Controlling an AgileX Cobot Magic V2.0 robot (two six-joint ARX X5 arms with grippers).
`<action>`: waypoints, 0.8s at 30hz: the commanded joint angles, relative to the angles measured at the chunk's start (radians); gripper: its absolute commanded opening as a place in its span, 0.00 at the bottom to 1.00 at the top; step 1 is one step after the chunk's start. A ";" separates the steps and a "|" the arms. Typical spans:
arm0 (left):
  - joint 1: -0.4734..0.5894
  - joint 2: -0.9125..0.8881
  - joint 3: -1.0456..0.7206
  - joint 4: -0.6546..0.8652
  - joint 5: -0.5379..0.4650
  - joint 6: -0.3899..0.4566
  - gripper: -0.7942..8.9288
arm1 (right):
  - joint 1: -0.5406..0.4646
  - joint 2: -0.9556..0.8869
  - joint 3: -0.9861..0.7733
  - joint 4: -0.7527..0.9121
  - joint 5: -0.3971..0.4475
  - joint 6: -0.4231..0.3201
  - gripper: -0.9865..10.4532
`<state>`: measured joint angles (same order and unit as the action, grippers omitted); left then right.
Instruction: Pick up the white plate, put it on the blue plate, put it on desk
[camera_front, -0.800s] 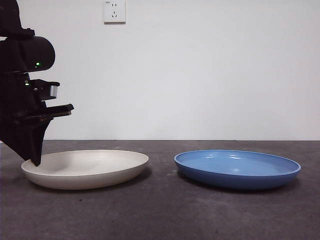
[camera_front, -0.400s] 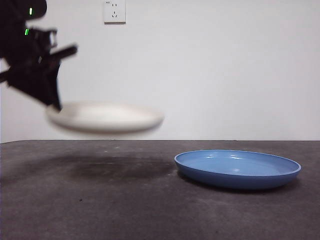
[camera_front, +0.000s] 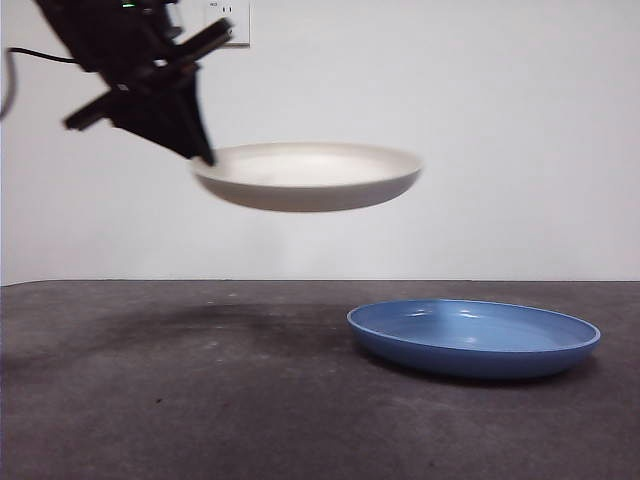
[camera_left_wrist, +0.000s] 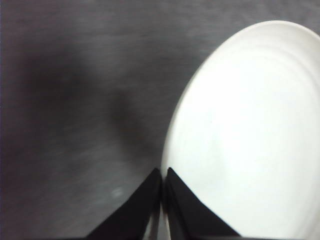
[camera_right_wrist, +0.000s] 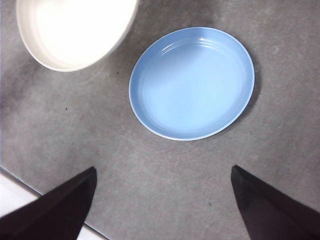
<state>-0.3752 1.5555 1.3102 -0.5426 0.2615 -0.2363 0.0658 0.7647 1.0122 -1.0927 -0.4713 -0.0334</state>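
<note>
While clamped at its rim between the two black jaws of the left gripper (camera_left_wrist: 162, 175), hangs in mid-air, well above the broad dark grey-brown mottled desk (camera_front: 200, 400): the wide, shallow, matte cream-white plate (camera_front: 307, 176). Held roughly level, tilted only slightly, with faint concentric rings visible inside from the left wrist view. Casts a soft dark shadow on the desk beneath.

Relative to the white plate: lower and off to one side, not directly under it, lies the wide, shallow, glossy medium-blue round plate (camera_front: 474, 337), flat on the desk and untouched. Gripped edge of the white plate is the one farthest from the blue plate.

High over the desk near the blue plate, waits the right gripper (camera_right_wrist: 162, 200), jaws spread wide apart, holding nothing.

On the wall behind the white plate, a white socket (camera_front: 232, 22).
</note>
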 joint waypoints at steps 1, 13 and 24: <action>-0.047 0.058 0.024 0.042 0.005 -0.051 0.10 | 0.004 -0.001 0.025 0.008 0.000 0.030 0.46; -0.215 0.349 0.204 0.052 0.001 -0.098 0.10 | 0.004 -0.062 0.051 0.006 0.001 0.061 0.46; -0.268 0.546 0.368 -0.015 -0.045 -0.093 0.10 | 0.004 -0.102 0.052 -0.016 0.002 0.076 0.46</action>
<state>-0.6342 2.0830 1.6409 -0.5686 0.2131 -0.3279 0.0658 0.6605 1.0439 -1.1122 -0.4694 0.0315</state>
